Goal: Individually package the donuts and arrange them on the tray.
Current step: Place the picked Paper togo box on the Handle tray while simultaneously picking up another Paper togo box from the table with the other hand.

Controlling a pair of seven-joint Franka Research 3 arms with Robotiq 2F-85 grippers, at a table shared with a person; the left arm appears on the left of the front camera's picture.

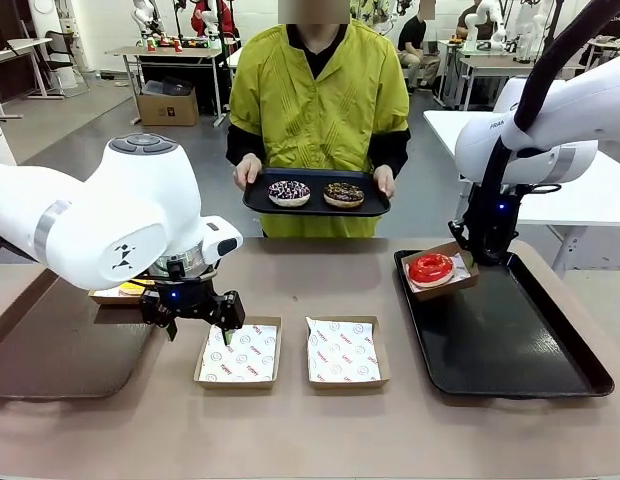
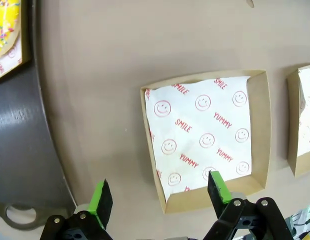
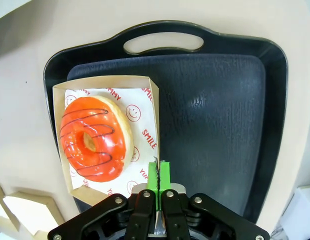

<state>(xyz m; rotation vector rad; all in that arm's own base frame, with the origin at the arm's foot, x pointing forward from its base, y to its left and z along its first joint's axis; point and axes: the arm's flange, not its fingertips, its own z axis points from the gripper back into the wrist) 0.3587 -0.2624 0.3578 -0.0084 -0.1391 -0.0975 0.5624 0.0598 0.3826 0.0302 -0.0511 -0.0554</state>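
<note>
- Red donut (image 1: 431, 267) lies in its paper-lined carton (image 3: 137, 114) at the far left corner of the black tray (image 1: 510, 350). The carton is tilted and overhangs the tray's rim, so the placing looks unfinished.
- Right claw (image 3: 159, 172), pads pressed together, pinches the carton's thin side wall. Gripping card rather than icing probably keeps the donut clean.
- Left claw (image 2: 159, 194) hangs spread above the counter (image 1: 310, 440), straddling one corner of an empty carton (image 2: 207, 132). It holds nothing and seems to be lining up on a wall.
- Second empty carton (image 1: 346, 351) sits just beside the first, paper in place, apparently ready for a donut.
- Yellow donut (image 2: 4, 30) is boxed at the edge of the grey tray (image 2: 20, 140) on the robot's left.
- Dark sprinkled donut (image 1: 289, 193) and brown sprinkled donut (image 1: 343, 194) rest unpackaged on a small tray (image 1: 315, 210) that the person (image 1: 320, 90) holds out across the counter, likely offering them for boxing.
</note>
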